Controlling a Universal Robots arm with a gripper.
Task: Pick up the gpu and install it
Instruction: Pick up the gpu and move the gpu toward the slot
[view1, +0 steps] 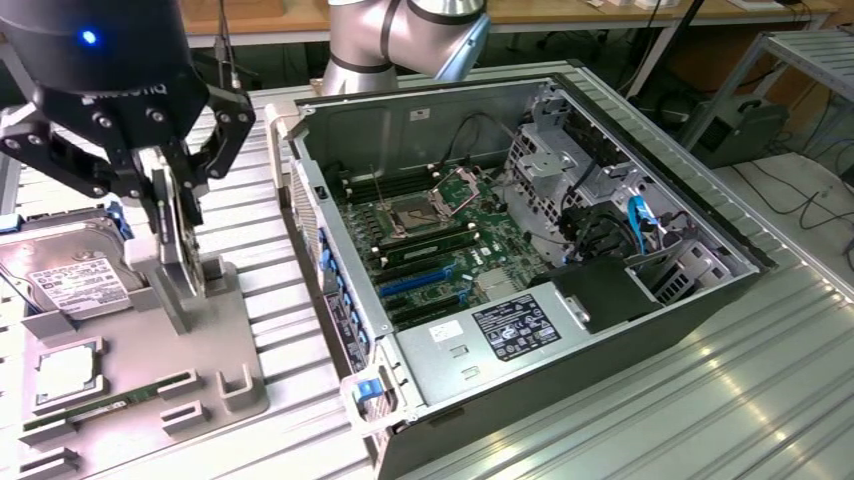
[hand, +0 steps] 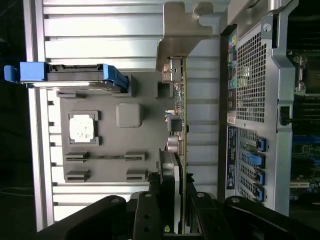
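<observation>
Gripper (view1: 176, 215) closed on the gpu (view1: 174, 270), with the card upright and edge-on over the fixture tray (view1: 234, 380).

Computer case (view1: 667, 340) lies open at the exterior view's right, well apart from the card, and the blue expansion slots (view1: 416, 285) on its motherboard (view1: 441, 240) face up. The fixture tray sits at the exterior view's left with the hard drive (view1: 74, 280) in its own holder. Fingers (hand: 148, 212) pinch the gpu narrowly across its thickness near one end; the silver bracket (hand: 182, 30) is at the far end. Whether the card's lower edge has cleared the tray's holder cannot be told. Judged stage: pickup. Draw the card straight up without tilt, with the grip square to the board, so that the long unsupported end neither swings nor binds.
</observation>
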